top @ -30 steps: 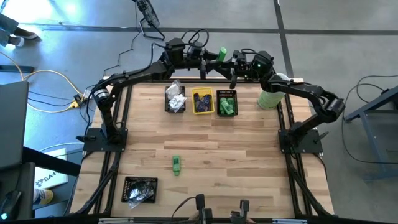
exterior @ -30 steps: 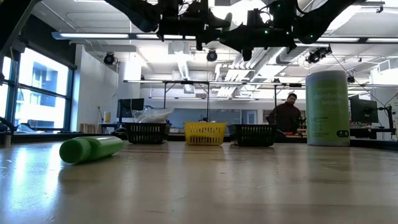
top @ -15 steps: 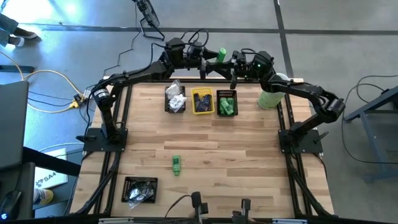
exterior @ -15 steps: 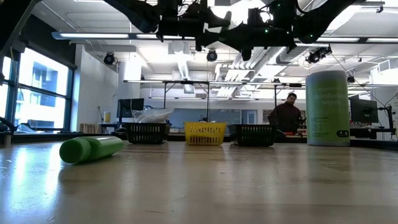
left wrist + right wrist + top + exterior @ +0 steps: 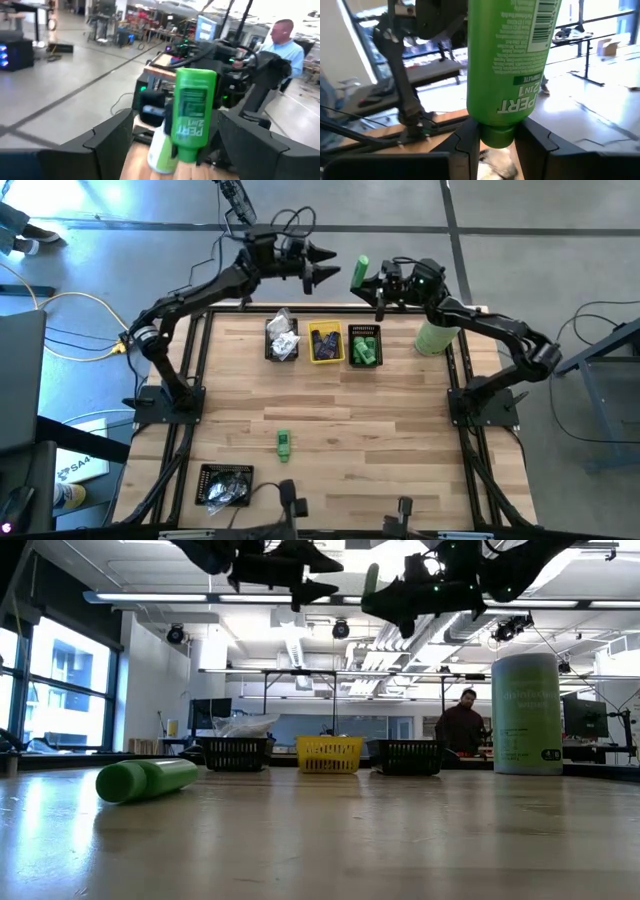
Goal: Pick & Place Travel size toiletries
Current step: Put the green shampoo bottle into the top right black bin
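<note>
A green bottle [image 5: 360, 268], printed "PERT 2in1", is held in the air above the far edge of the table [image 5: 400, 420], beyond the row of bins. The right pincer [image 5: 374, 280] is clamped on the bottle's cap end; in the right wrist view the two dark fingers [image 5: 470, 136] press against either side of the bottle [image 5: 512, 60] near its cap. The left pincer [image 5: 325, 264] stands just beside it, apart from the bottle, its fingers spread wide; in the left wrist view the bottle [image 5: 192, 112] shows between the two parted fingers [image 5: 112, 137] but farther off, untouched by them. In the low view both pincers hang high above the table, the left pincer [image 5: 318, 572] and the right pincer [image 5: 385, 595] facing each other with the bottle [image 5: 371, 580] upright at the right one.

A second green bottle [image 5: 284, 444] lies on its side on the table nearer the front, well apart from both arms; the low view shows it [image 5: 146, 780] lying flat.

Three small bins stand in a row at the far side: a black bin [image 5: 282, 340] with white packets, a yellow bin [image 5: 326, 343] with dark items, and a black bin [image 5: 365, 346] with green bottles. Another black bin [image 5: 225, 485] sits at the front left corner. A pale-green cylinder [image 5: 434, 335] stands at the far right. A person [image 5: 462, 725] is in the room behind.
</note>
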`<act>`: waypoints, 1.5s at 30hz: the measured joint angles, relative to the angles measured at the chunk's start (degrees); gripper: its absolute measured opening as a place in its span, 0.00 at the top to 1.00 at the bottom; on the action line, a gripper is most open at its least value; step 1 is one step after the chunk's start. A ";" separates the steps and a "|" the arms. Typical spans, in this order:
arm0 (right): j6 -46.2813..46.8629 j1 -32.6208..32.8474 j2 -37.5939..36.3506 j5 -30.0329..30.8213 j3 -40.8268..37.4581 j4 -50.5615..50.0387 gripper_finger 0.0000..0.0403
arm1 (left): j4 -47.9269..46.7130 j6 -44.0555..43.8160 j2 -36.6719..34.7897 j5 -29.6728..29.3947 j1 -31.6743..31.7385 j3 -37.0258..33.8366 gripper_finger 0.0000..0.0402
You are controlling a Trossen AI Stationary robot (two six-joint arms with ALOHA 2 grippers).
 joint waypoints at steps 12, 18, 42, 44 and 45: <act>-2.17 -1.09 -2.43 3.32 0.02 -7.31 0.78 | -7.76 3.65 -1.29 -2.46 0.67 0.02 0.34; -3.77 -1.40 -2.43 2.59 0.02 -9.42 0.78 | -8.65 4.38 -1.29 -3.40 0.67 0.02 0.52; -6.84 -5.96 -2.41 1.51 0.02 -13.11 0.78 | -7.21 7.54 -2.25 -10.77 -8.44 -7.02 0.97; -7.25 -6.05 -2.41 1.51 0.02 -13.49 0.78 | -0.63 6.33 -2.42 -10.81 -10.09 -10.50 0.97; -7.65 -6.05 -2.41 1.57 0.02 -13.88 0.78 | 2.87 5.81 -2.60 -10.86 -10.88 -12.38 0.97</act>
